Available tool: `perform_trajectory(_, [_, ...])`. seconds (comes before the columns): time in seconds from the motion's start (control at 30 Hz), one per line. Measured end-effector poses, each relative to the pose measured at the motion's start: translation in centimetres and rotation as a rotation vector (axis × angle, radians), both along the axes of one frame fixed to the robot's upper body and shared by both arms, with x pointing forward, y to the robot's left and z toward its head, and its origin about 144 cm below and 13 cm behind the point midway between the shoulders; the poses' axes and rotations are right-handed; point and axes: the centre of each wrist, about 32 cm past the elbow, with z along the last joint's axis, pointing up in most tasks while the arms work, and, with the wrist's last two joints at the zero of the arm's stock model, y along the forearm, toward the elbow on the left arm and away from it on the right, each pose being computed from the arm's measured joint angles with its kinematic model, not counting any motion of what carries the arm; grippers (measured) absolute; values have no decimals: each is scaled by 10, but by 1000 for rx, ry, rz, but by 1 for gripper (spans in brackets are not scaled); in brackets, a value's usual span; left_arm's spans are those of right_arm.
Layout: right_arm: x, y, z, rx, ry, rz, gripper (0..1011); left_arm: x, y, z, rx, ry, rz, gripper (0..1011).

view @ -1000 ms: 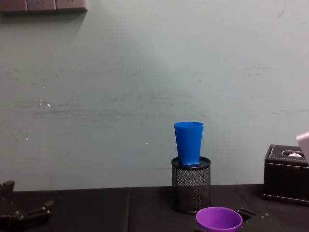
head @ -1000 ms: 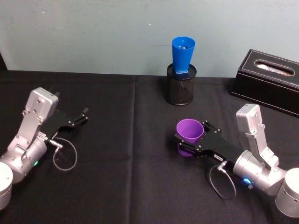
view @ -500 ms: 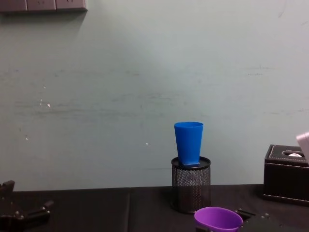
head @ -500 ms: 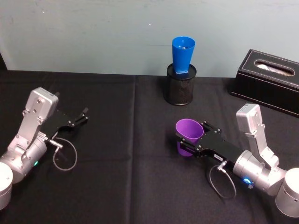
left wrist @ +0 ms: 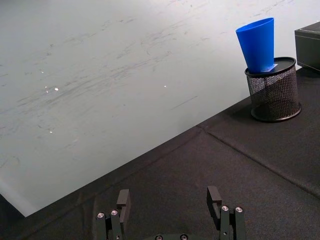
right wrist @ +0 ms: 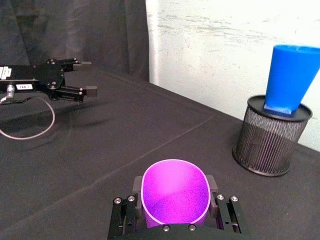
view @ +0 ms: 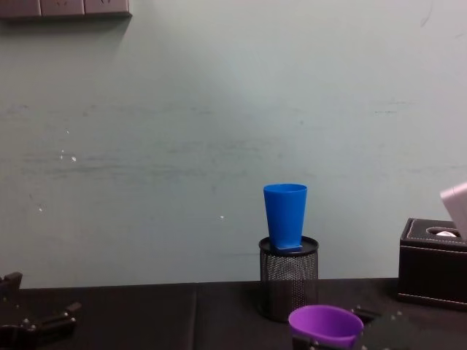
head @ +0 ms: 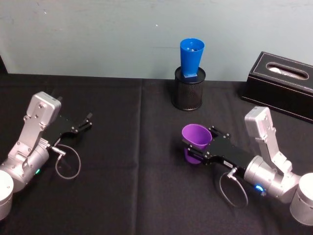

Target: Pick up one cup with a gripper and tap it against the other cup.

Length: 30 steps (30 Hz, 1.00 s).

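Grasp done: my right gripper [head: 193, 151] clamps the purple cup [head: 196, 136] mid-table | blue cup [head: 191, 58] perched on mesh pen holder [head: 188, 94] at the back, well apart | remaining: carry, tap (left gripper [head: 84, 125] parked far left, fingers spread)

The foot of the blue cup [head: 191, 58] is in plain view on top of the mesh pen holder [head: 188, 95]; the lower half of the purple cup [view: 325, 326] is cut off by the chest view's bottom edge
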Motion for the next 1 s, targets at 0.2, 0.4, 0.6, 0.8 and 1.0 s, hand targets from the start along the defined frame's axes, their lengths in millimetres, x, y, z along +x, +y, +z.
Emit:
perform_trajectory(0.2, [3, -1, 20, -11, 8, -14, 720, 0, 0, 0, 0, 0, 0, 1005])
perform_trajectory(0.4, [11, -5, 51, 16, 7, -24, 720, 0, 0, 0, 0, 0, 0, 1005])
perform_trajectory(0.6, [18, -5, 83, 40, -7, -13, 720, 0, 0, 0, 0, 0, 0, 1005])
perform_trajectory(0.8, [21, -4, 106, 65, -6, 6, 720, 0, 0, 0, 0, 0, 0, 1005])
perform_trajectory(1.0, [24, -3, 120, 69, -2, 14, 720, 0, 0, 0, 0, 0, 0, 1005])
